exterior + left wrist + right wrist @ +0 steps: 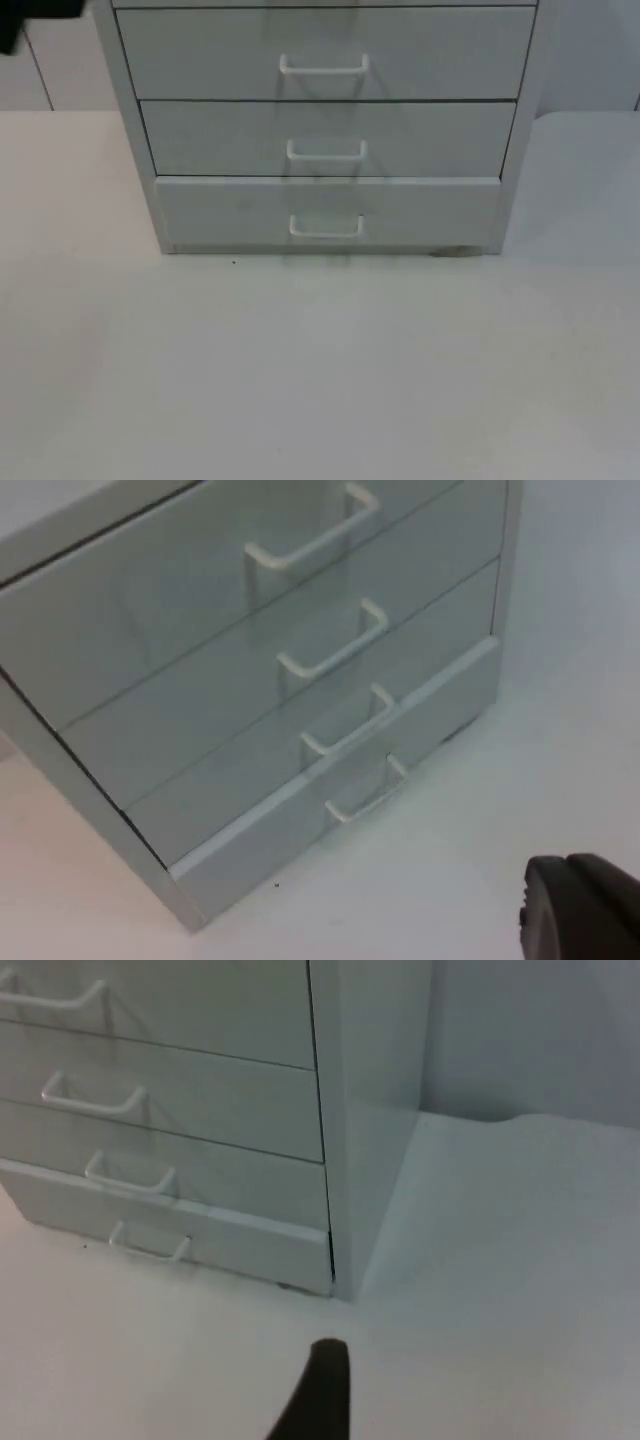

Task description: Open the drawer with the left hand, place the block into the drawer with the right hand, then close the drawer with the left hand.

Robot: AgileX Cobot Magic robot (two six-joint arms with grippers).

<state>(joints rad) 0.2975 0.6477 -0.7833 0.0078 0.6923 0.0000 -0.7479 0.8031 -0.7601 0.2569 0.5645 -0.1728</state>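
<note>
A pale grey drawer cabinet (325,130) stands at the back of the white table. Its fronts carry white bar handles: upper (324,66), middle (327,151), lowest (325,227). All drawers look shut; the lowest front (330,815) stands slightly proud of those above. My left gripper (580,912) hangs above the table, off the cabinet's front and to its left, well clear of the handles. My right gripper (322,1390) hovers over the table in front of the cabinet's right corner (335,1260), touching nothing.
The table (320,380) stretches wide and bare in front of the cabinet. A black part of the left arm (30,20) sits at the far back left. The grey partition wall (530,1030) rises behind the cabinet's right side.
</note>
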